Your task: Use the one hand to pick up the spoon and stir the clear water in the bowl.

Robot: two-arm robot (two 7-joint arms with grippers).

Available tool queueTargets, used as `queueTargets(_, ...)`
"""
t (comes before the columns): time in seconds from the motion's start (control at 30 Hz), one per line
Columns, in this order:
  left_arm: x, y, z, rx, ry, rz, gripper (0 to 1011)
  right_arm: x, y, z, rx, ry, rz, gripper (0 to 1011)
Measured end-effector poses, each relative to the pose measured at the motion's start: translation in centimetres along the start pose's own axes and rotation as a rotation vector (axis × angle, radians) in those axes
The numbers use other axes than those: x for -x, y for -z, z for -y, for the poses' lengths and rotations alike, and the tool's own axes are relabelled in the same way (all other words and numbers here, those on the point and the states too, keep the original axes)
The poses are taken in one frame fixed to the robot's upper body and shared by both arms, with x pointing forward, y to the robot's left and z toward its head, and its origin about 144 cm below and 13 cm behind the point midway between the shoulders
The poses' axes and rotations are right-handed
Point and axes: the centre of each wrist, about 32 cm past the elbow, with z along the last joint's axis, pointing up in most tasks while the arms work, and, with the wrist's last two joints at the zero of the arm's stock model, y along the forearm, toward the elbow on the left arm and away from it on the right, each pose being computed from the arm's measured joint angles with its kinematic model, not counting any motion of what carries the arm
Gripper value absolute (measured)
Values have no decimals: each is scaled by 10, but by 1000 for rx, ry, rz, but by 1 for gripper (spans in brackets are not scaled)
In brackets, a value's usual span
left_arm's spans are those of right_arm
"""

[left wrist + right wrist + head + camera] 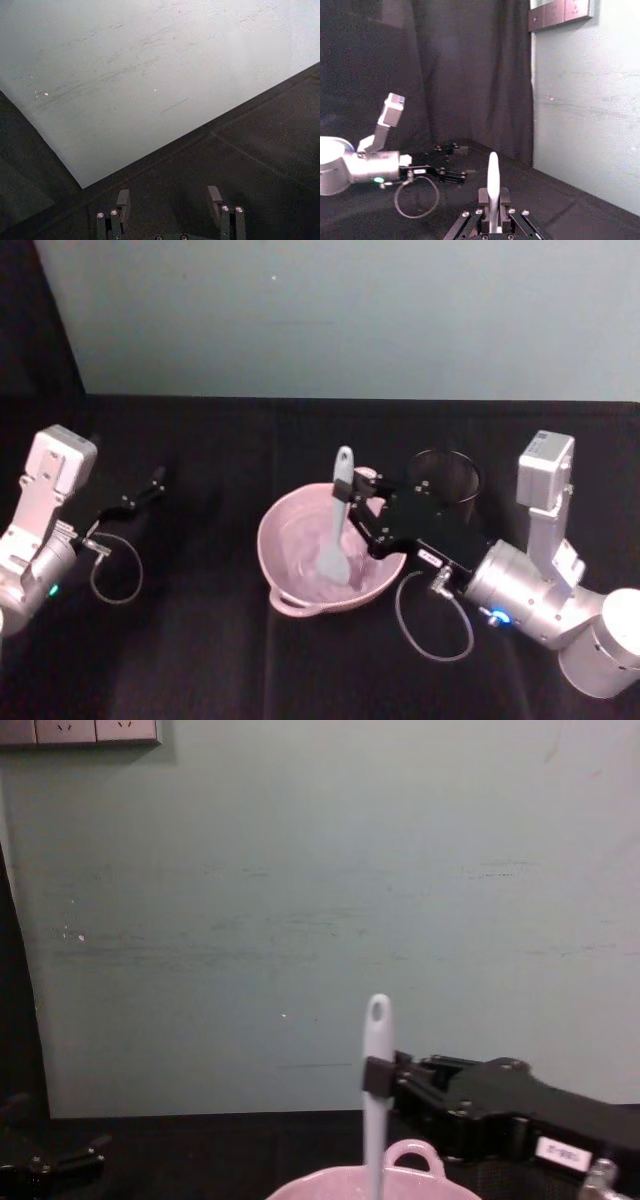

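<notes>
- Stirring judged in hand: long slim white plastic spoon [337,535] is pinched by black two-fingered right gripper [353,502], head in pale pink glossy bowl [272,550].
- Next, a circular sweep is called for.
- Parked at left: left gripper [150,485], fingers spread.

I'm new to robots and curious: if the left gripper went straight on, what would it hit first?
Probably the wall; the way ahead of the open left gripper looks free until there, though depth is unclear.
</notes>
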Motion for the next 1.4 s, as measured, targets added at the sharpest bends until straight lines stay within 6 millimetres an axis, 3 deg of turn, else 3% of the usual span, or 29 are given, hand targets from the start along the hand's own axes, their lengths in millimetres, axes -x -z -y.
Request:
queueTargets(0.3, 0, 0, 0, 0, 0, 0, 1011, 7, 4, -28, -16, -41, -13, 124)
queueTargets(0.4, 0, 0, 0, 0, 0, 0, 1011, 6, 8, -43, -21, -29, 10, 124)
queueTargets(0.7, 0, 0, 0, 0, 0, 0, 1011, -4, 18, -64, -17, 63, 95, 124)
queueTargets(0.83, 0, 0, 0, 0, 0, 0, 1011, -15, 18, -61, -21, 120, 119, 124)
queueTargets(1.07, 0, 0, 0, 0, 0, 0, 1011, -26, 11, -33, -25, 149, 126, 124)
queueTargets(1.17, 0, 0, 0, 0, 0, 0, 1011, -21, 4, -14, -33, 123, 94, 124)
queueTargets(1.4, 0, 0, 0, 0, 0, 0, 1011, 0, -1, 5, -30, 31, 25, 124)
